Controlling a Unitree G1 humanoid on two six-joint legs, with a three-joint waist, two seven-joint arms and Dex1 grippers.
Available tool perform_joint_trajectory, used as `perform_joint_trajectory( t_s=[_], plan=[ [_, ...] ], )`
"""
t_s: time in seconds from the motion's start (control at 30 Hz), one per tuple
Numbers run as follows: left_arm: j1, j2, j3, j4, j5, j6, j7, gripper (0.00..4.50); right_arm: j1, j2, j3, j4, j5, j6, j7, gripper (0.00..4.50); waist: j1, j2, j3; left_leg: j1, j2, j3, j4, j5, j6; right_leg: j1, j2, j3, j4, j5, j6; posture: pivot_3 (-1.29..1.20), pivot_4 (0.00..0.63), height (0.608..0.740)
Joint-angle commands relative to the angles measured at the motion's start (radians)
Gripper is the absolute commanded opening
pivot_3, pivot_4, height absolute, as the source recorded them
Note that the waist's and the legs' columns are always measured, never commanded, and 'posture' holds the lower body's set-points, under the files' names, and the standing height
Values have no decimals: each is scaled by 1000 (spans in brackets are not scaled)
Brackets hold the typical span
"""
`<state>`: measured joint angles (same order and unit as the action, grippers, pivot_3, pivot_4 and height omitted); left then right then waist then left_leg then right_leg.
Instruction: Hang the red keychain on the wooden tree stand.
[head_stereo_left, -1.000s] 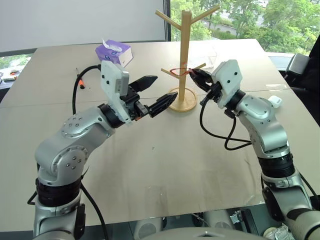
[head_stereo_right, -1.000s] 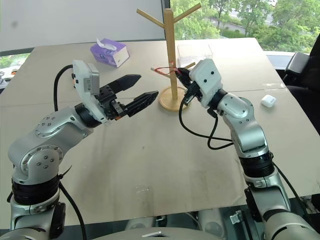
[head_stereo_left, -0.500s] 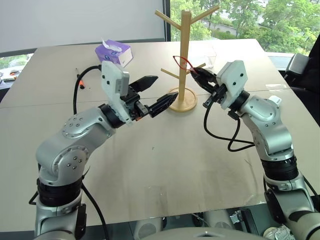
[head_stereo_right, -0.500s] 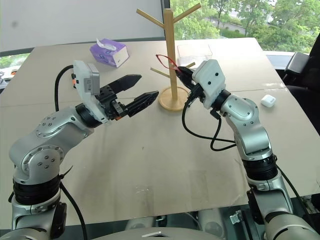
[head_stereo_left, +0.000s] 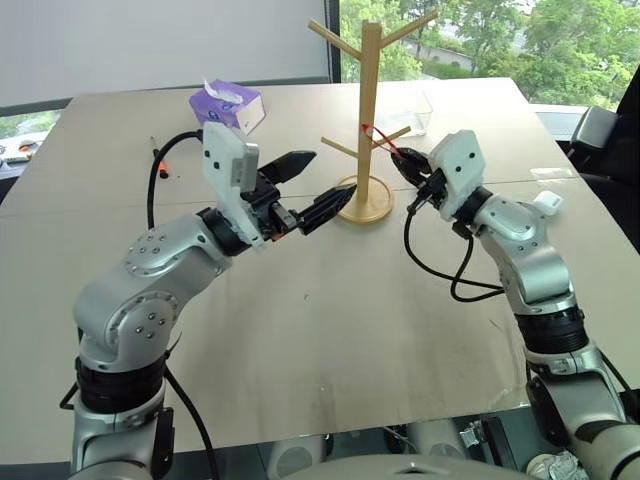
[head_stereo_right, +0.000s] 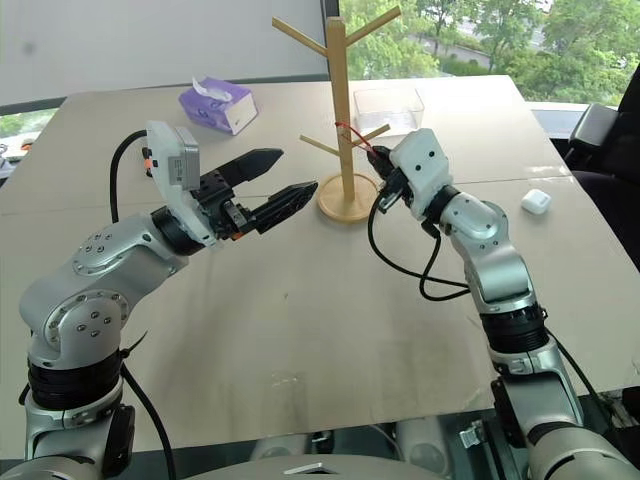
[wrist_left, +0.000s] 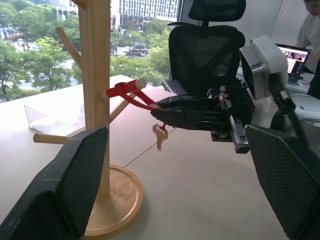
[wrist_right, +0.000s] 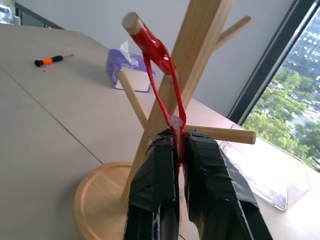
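Looping over a lower branch peg of the tall light-wood tree stand (head_stereo_left: 371, 110), the thin red strap keychain (wrist_right: 161, 80) sits with its far end bunched just behind the peg's rounded tip, while its near end is pinched between the closed black fingers of the right gripper (wrist_right: 180, 145). That grip looks meant to keep the strap taut so the loop seats on the peg before release. The strap's long axis runs straight from the peg tip down and away from the stand's pole towards the gripper, slanting rather than hanging plumb; the small silver key (wrist_left: 160, 134) dangles below the fingers on the side towards the pole.

On the other side of the stand's round base, the left gripper (head_stereo_left: 312, 189) hovers near it with its two black fingers spread wide and nothing between them, apparently idle. Beyond the stand lie a purple tissue box (head_stereo_left: 229, 105) and a clear plastic tray (head_stereo_right: 388, 106).
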<state>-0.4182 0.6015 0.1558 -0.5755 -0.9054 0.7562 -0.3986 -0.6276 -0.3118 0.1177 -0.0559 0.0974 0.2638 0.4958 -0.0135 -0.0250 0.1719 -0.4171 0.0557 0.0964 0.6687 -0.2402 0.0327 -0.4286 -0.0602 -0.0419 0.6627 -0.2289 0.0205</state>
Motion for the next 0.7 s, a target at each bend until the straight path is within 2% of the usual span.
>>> perform_joint_trajectory(
  t_s=[0.03, 0.17, 0.3, 0.33, 0.4, 0.43, 0.5, 0.7],
  plan=[
    [-2, -2, 18, -17, 6, -21, -4, 4500, -44, 26, -17, 19, -13, -54, -35, 60, 0, 0, 0, 0, 0, 0, 0, 0, 0, 0, 0, 0, 0, 0, 0, 0, 150, 740],
    [-3, -2, 20, -16, 11, -23, -2, 4500, -56, 47, -23, 43, -15, -79, -48, 60, 0, 0, 0, 0, 0, 0, 0, 0, 0, 0, 0, 0, 0, 0, 0, 0, 150, 740],
    [-5, -4, 21, -16, 18, -25, 0, 4500, -58, 59, -32, 58, -8, -84, -56, 1547, 0, 0, 0, 0, 0, 0, 0, 0, 0, 0, 0, 0, 0, 0, 0, 0, 150, 740],
    [-5, -5, 21, -15, 20, -26, 0, 4500, -58, 59, -34, 60, -10, -86, -57, 2096, 0, 0, 0, 0, 0, 0, 0, 0, 0, 0, 0, 0, 0, 0, 0, 0, 150, 740],
    [-6, -8, 21, -16, 31, -35, 1, 4500, -55, 59, -39, 61, -9, -86, -58, 2906, 0, 0, 0, 0, 0, 0, 0, 0, 0, 0, 0, 0, 0, 0, 0, 0, 150, 740],
    [-6, -10, 21, -16, 41, -41, 4, 4500, -50, 58, -42, 59, -5, -85, -57, 3500, 0, 0, 0, 0, 0, 0, 0, 0, 0, 0, 0, 0, 0, 0, 0, 0, 150, 740],
    [-6, -6, 10, -7, 107, -58, 34, 4500, -31, 56, -59, 51, 13, -77, -53, 4414, 0, 0, 0, 0, 0, 0, 0, 0, 0, 0, 0, 0, 0, 0, 0, 0, 150, 740],
    [17, -69, -15, 62, 314, -130, 167, 4500, 71, 58, -164, 92, 58, -63, -114, 4414, 4, 0, 0, 0, 0, 0, 0, 0, 0, 1, 0, 0, 0, 0, 0, 0, 150, 740]
  ],
)
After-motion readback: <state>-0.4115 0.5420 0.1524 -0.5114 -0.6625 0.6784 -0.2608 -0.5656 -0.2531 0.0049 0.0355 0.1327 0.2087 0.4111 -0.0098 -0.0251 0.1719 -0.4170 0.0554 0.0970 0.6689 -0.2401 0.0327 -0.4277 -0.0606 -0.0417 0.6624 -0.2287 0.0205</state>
